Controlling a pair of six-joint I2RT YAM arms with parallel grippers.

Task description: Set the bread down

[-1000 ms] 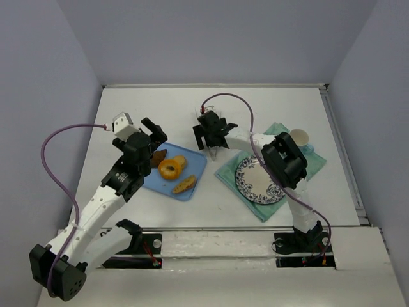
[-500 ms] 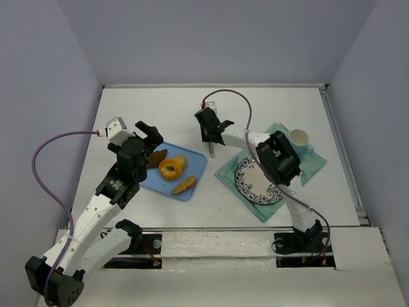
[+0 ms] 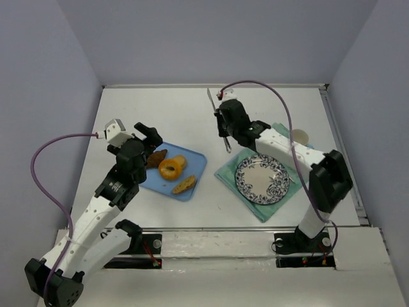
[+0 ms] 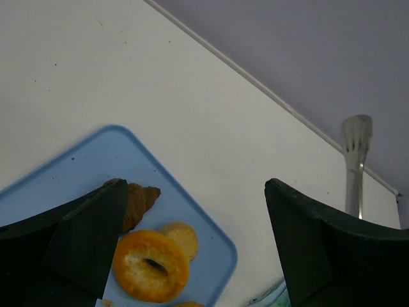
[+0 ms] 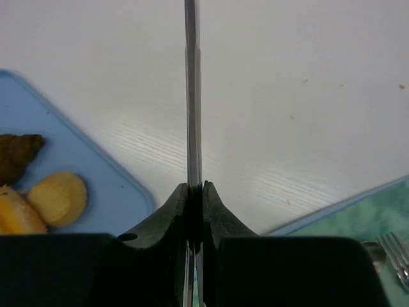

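The bread, a golden-orange ring (image 3: 170,169) (image 4: 151,265), lies on the blue tray (image 3: 195,167) (image 4: 96,160) left of centre. Only its edge (image 5: 11,214) shows in the right wrist view. My left gripper (image 3: 150,135) (image 4: 195,192) hovers open above the tray's far left corner, with nothing between its fingers. Right of the tray and farther back, my right gripper (image 3: 225,118) (image 5: 195,188) is shut on metal tongs (image 3: 211,97) (image 5: 192,96) (image 4: 356,137). The tongs stick out on both sides of its jaws, above the bare table.
On the tray with the ring are a brown croissant (image 3: 157,157), a small round bun (image 3: 181,160) and a toasted slice (image 3: 185,185). A patterned plate (image 3: 261,179) rests on a green cloth (image 3: 230,171) to the right. A cup (image 3: 298,136) stands behind it, and a fork (image 5: 396,252) lies on the cloth.
My right gripper went from open to shut on the tongs, and its arm rose and carried them right and back. My left gripper drew back a little to the left.
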